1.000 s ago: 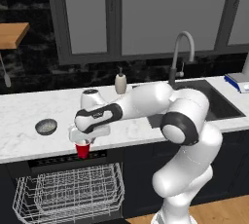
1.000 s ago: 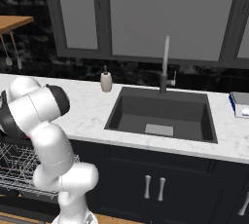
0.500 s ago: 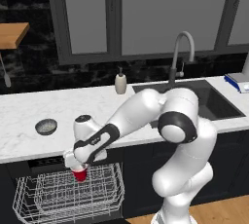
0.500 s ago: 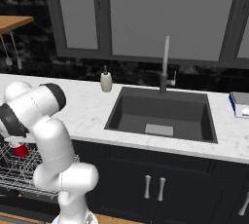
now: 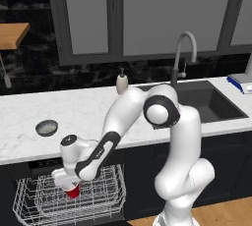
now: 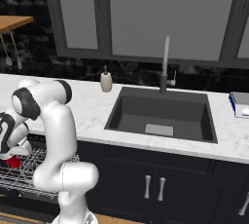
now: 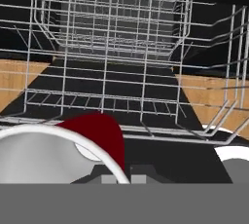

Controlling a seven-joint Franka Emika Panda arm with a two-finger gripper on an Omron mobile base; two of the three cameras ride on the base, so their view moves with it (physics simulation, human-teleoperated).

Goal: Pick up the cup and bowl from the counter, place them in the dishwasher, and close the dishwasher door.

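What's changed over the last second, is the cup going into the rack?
The arm swung down from counter height, carrying the cup into the dishwasher's wire rack. The gripper is shut on the cup throughout, not yet released. The bowl stayed where it was on the counter, and the soap dispenser and the pulled-out rack have not moved.
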